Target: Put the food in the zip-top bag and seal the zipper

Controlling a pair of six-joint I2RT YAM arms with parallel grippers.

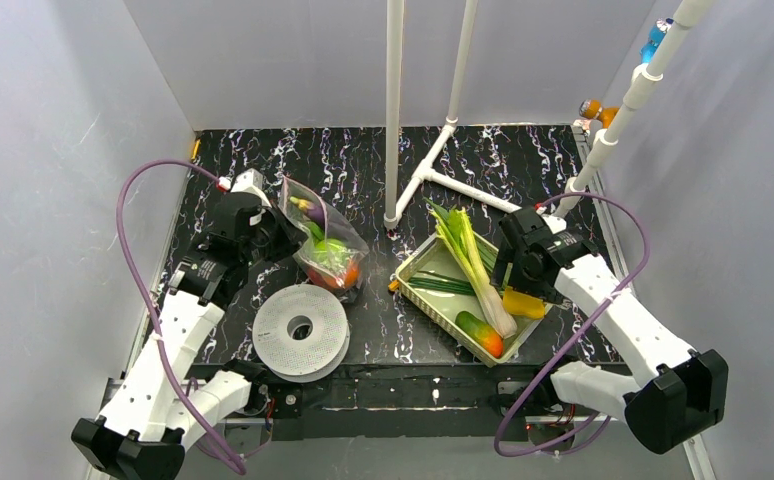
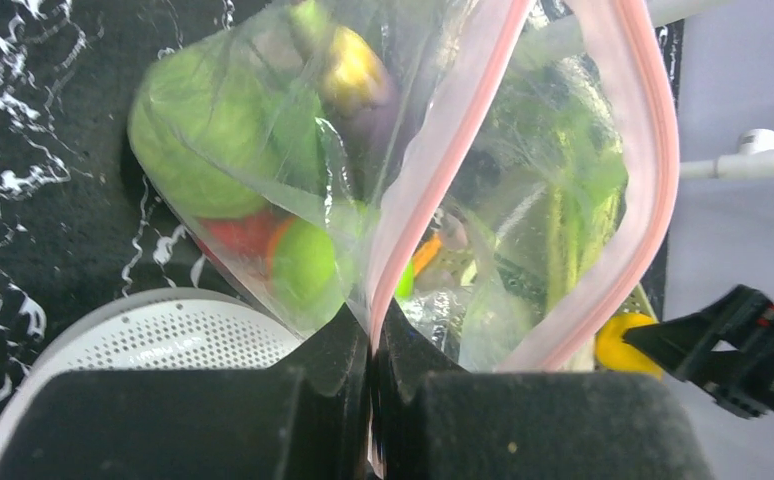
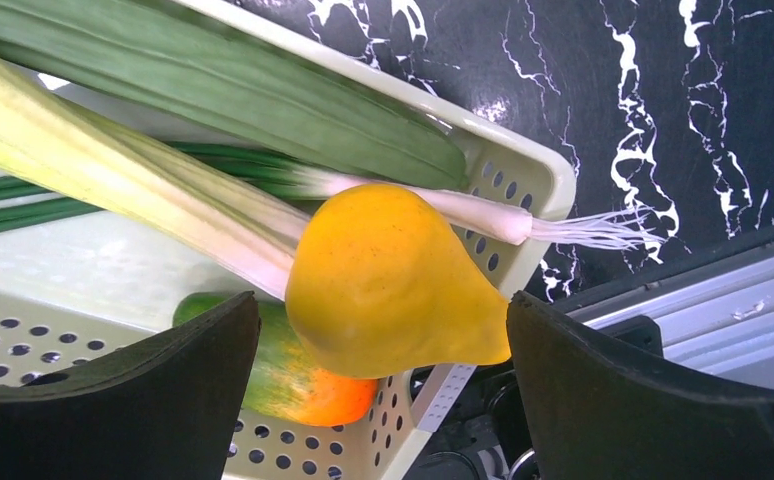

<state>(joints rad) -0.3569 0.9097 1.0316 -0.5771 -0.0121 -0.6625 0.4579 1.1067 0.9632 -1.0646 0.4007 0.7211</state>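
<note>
**Left claw** (image 2: 371,335): fully closed, pinching the pinkish press-seal zipper strip (image 2: 433,190) of the clear crinkled plastic zip-top bag (image 1: 325,245) at one corner of the mouth. The mouth is seen gaping ahead of the fingertips. Green, red, yellow and purple toy food (image 2: 213,140) is already enclosed. A white perforated round spool (image 1: 301,331) lies just beside this claw, on the side nearer the arm bases, so little room is left there for lowering.

An upright white pipe (image 1: 394,110) stands between the two claws.

**Right claw** (image 3: 380,315): spread wide, with a yellow toy pear (image 3: 388,280) between the jaws, above the rim of the pale green perforated tray (image 3: 548,175). A firm grasp cannot be confirmed. Pale leeks (image 3: 113,180) and a green-and-orange piece (image 3: 288,375) lie beneath it.

Loading is judged partly done; sealing is not yet begun.
</note>
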